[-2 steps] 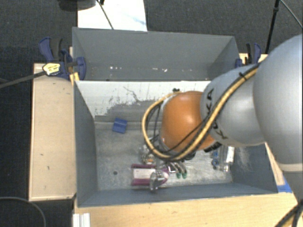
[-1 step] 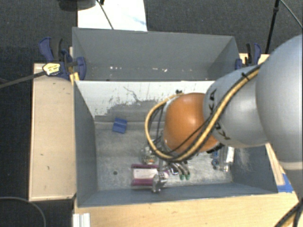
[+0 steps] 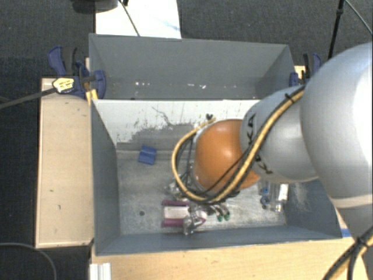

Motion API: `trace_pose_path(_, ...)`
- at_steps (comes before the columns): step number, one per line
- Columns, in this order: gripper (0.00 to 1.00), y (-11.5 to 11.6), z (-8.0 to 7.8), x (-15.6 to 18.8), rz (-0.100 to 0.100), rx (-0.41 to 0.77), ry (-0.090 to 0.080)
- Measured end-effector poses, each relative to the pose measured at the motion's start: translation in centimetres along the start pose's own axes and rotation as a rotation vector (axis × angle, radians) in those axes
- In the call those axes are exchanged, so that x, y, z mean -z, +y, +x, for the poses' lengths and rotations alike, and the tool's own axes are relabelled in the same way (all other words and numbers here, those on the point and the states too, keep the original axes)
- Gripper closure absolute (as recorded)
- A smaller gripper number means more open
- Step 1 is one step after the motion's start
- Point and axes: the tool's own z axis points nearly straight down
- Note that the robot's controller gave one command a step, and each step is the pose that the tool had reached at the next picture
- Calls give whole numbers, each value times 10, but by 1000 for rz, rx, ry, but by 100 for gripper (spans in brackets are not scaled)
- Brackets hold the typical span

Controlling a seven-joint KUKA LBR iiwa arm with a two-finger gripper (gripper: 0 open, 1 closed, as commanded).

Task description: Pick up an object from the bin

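The arm (image 3: 326, 127) reaches into the grey bin (image 3: 186, 69) from 3 o'clock. Its wrist wears a round orange cover (image 3: 218, 153), with black and yellow cables (image 3: 178, 165) looping round it. Below the cover, the arm's metal tip (image 3: 193, 220) sits low over the bin floor at about 6 o'clock, close to the near wall.

Just beside that tip, on its 9 o'clock side, lies a small purple and pink thing (image 3: 172, 214) — flat, oblong, seemingly touching the metal. On the tip's 3 o'clock side are a few small green-ended bits (image 3: 222, 216), close together on the arm itself. Whether the grip is released, clenched or closed on anything I cannot tell — the cover and cables hide that part.

A little blue block (image 3: 147, 154) lies alone at 10 o'clock on the floor, well apart from the arm. At 4 o'clock, near the right wall, a pale thing with blue touches (image 3: 274, 196) stands partly under the arm.
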Motion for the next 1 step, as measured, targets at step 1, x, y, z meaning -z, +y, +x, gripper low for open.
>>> trace_pose_path(1,0,-1,-1,-1,1,-74,6)
